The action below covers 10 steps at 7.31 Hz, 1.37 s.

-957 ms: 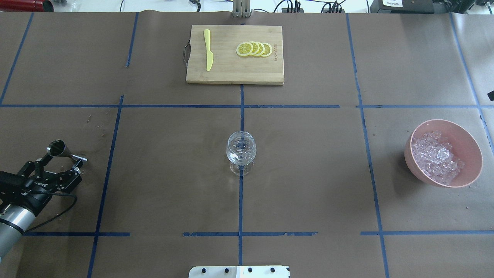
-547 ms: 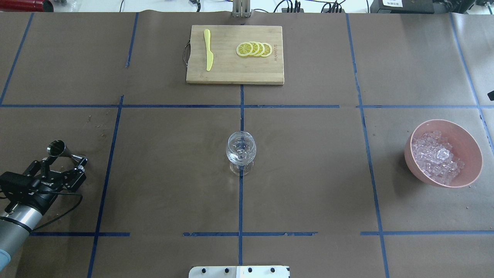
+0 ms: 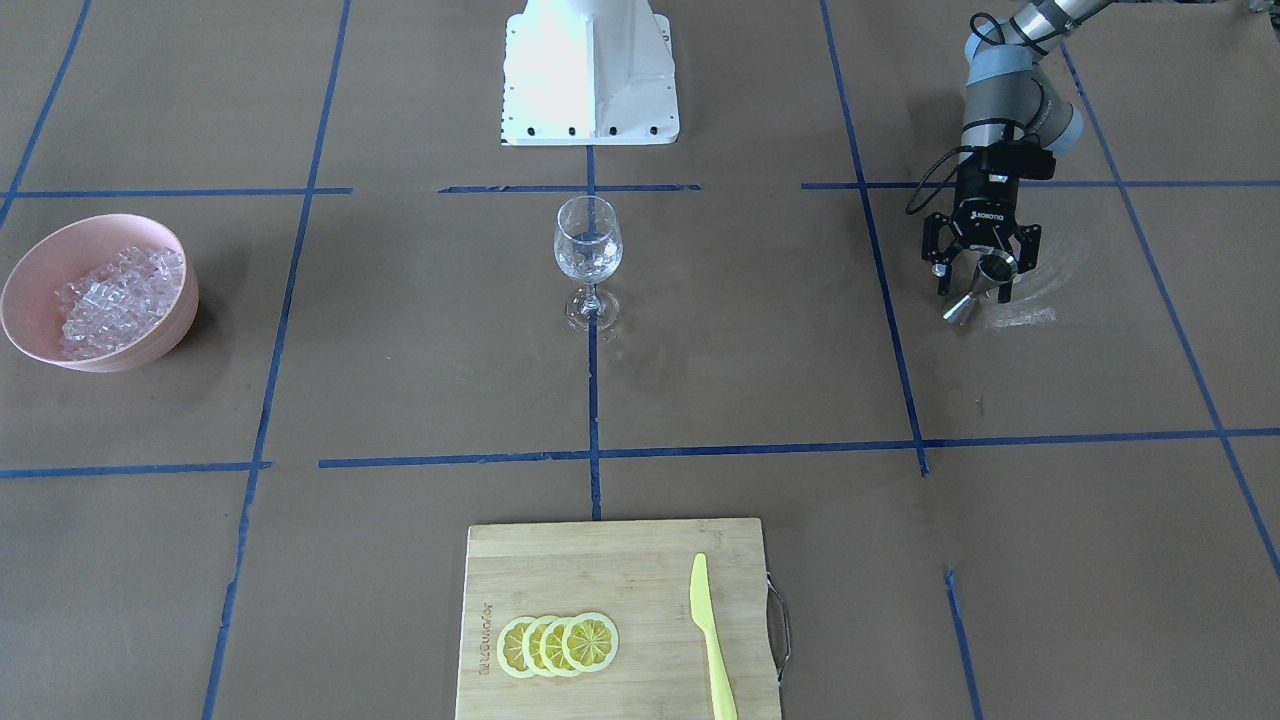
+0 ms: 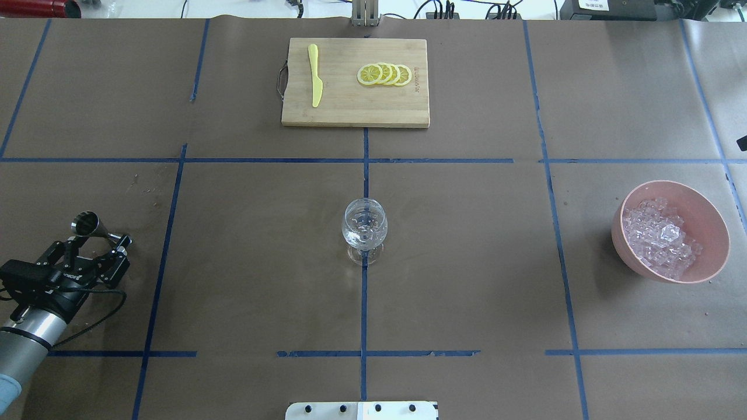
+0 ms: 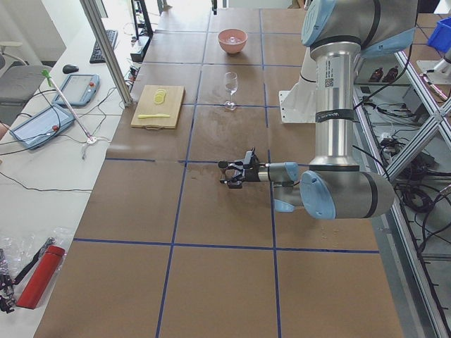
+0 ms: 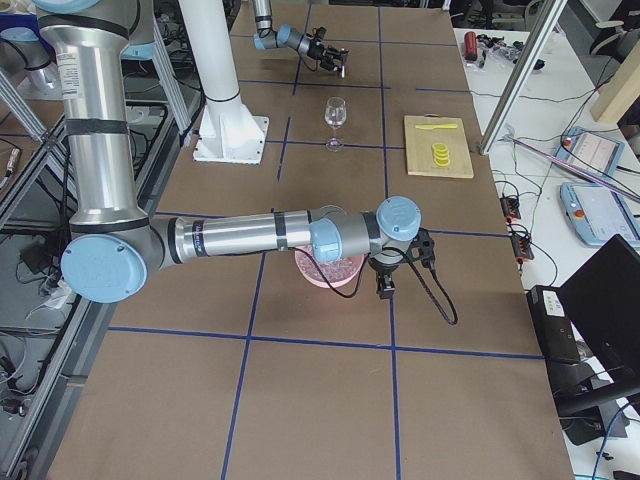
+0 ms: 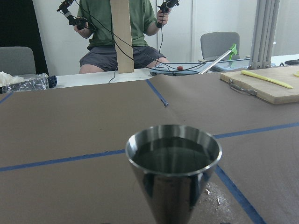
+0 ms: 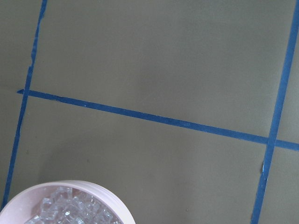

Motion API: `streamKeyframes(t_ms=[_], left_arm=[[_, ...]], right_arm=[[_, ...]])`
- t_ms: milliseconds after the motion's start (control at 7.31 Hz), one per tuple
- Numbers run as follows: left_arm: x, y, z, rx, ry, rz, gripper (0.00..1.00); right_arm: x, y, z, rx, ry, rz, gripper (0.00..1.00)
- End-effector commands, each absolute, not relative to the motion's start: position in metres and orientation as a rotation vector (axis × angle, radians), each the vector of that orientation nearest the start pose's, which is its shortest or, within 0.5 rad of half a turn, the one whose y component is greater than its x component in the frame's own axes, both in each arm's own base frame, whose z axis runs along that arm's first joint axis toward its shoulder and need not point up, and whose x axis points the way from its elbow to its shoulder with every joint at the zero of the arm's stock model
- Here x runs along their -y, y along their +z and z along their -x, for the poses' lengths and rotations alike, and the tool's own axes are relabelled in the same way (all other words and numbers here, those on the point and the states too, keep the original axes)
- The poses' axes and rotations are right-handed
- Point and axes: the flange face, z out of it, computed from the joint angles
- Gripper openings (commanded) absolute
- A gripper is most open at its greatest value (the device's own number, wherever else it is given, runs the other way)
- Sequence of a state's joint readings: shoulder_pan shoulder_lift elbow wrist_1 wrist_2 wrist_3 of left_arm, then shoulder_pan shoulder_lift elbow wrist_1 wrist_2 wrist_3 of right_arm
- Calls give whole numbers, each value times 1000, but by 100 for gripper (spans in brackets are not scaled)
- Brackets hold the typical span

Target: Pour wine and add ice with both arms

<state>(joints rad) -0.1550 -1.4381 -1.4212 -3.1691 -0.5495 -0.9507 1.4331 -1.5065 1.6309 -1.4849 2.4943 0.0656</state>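
Overhead exterior shows the left gripper (image 4: 97, 240) spread wide astride the jigger (image 4: 87, 223), glass (image 4: 364, 224) well to its right; right gripper (image 6: 385, 289), all but out of frame, hangs beside the bowl (image 4: 702, 209) of ice (image 4: 659, 239).

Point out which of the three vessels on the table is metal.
The steel jigger, between the left gripper's jaws. The wine glass at the centre is clear glass; the bowl holding the ice is pink.

right claw (image 6: 385, 291) too small to read, bowl (image 8: 70, 183) cropped
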Motion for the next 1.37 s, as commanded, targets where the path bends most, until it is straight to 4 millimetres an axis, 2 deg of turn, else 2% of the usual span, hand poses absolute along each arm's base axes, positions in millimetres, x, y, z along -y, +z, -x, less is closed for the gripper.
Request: streamKeyframes(t_ms=[0, 410, 547, 821, 1231], left_arm=[[279, 609, -356, -754, -303, -1238, 78], [280, 605, -356, -738, -338, -1266, 77], [280, 605, -356, -738, -338, -1267, 73], [280, 603, -359, -744, -339, -1267, 61], [279, 604, -360, -739, -327, -1267, 35]], right_arm=[[530, 575, 18, 936, -164, -103, 100], [530, 577, 18, 936, -163, -100, 100], [530, 578, 19, 935, -164, -98, 100], [530, 578, 19, 935, -164, -98, 100], [530, 580, 19, 935, -162, -94, 100]])
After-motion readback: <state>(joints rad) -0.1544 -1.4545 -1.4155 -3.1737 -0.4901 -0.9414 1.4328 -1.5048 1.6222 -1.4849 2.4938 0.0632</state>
